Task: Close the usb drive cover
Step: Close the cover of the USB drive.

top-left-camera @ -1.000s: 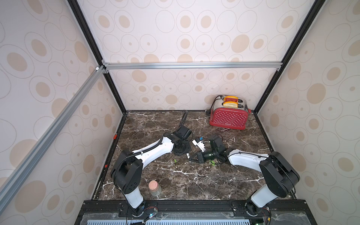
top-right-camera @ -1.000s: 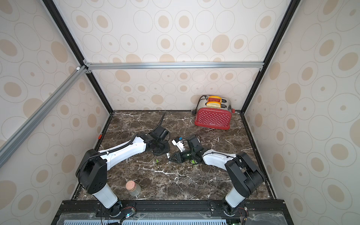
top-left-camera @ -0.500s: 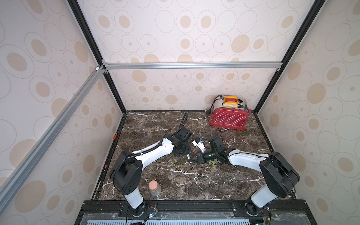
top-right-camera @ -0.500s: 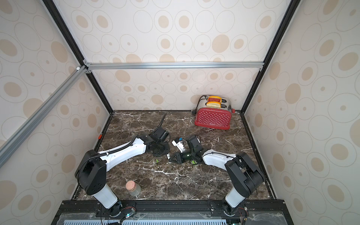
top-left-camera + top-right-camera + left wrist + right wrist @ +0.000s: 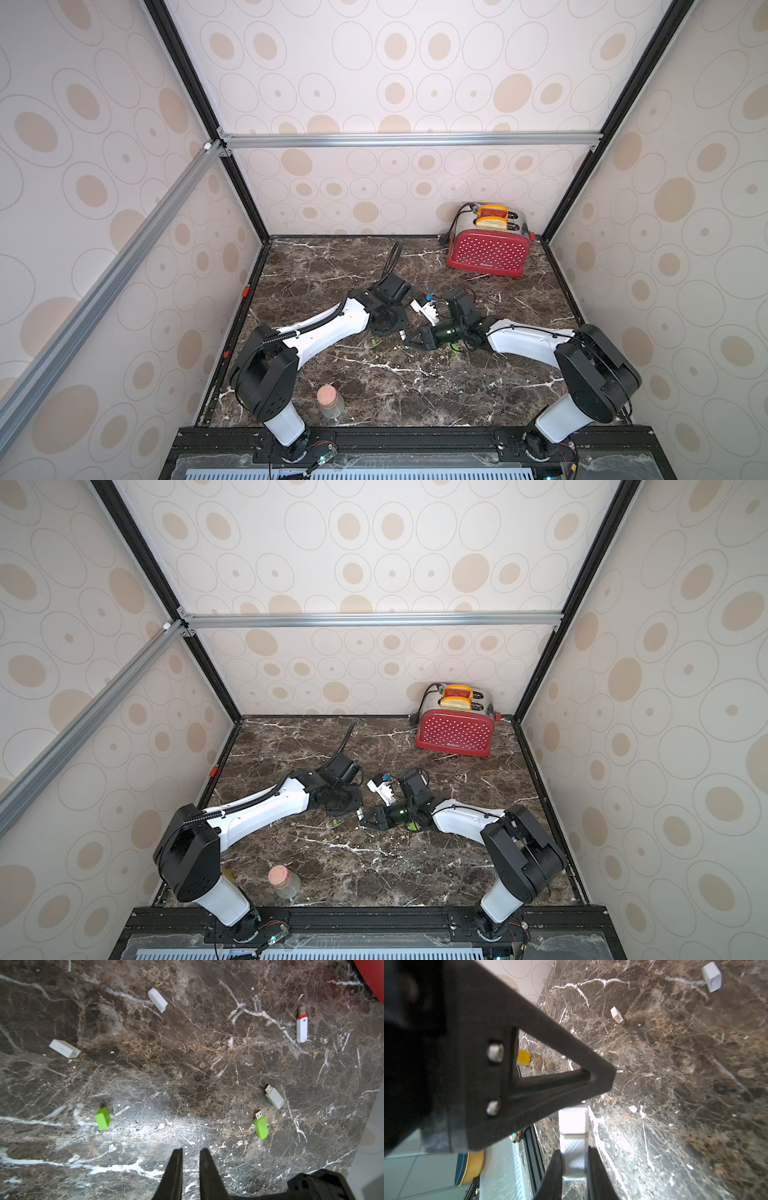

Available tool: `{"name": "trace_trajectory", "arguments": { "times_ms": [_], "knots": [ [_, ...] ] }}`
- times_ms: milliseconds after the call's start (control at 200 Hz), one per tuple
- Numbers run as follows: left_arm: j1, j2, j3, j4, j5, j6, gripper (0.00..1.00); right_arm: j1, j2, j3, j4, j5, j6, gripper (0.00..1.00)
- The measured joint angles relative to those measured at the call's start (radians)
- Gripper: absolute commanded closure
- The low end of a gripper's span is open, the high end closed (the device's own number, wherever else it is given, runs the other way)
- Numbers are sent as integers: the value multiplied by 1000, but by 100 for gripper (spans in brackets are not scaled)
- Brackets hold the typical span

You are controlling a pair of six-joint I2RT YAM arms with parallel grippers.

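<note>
Toaster (image 5: 488, 253) stood at back right of table (image 5: 316, 266); corked jar (image 5: 330, 402) at front left. Mid-table, usb drive (image 5: 573, 1126) sat between the fingers of right hand (image 5: 575, 1149). Loose cap (image 5: 374, 341) lay on table near it, to its left.

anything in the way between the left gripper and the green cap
Nothing visible. In the left wrist view, only bare marble table lies between the left gripper and the green cap.

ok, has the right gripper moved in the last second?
No visible shift: the right gripper keeps its place relative to the red toaster in a top view.
</note>
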Motion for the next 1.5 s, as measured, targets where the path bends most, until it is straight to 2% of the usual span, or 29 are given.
{"name": "trace_trajectory", "arguments": {
  "times_ms": [110, 170, 496, 676, 791, 1087, 1497],
  "knots": [
    [0, 0, 0, 0, 1, -1, 92, 0, 0, 0, -1, 0, 0, 100],
    [0, 0, 0, 0, 2, -1, 92, 0, 0, 0, -3, 0, -1, 100],
    [-1, 0, 0, -2, 10, 2, 92, 0, -8, 0, -21, 0, -13, 100],
    [-1, 0, 3, -27, 8, 19, 94, -1, -17, 2, -38, 1, -28, 100],
    [4, -3, 4, -42, 7, 31, 98, -1, -24, 2, -38, 1, -35, 100],
    [8, -2, 5, -56, 14, 65, 100, -1, -69, -3, -42, -4, -38, 100],
    [31, 99, 135, -118, -14, 156, 100, 25, -138, -44, -46, -5, -36, 100]
  ]
}}
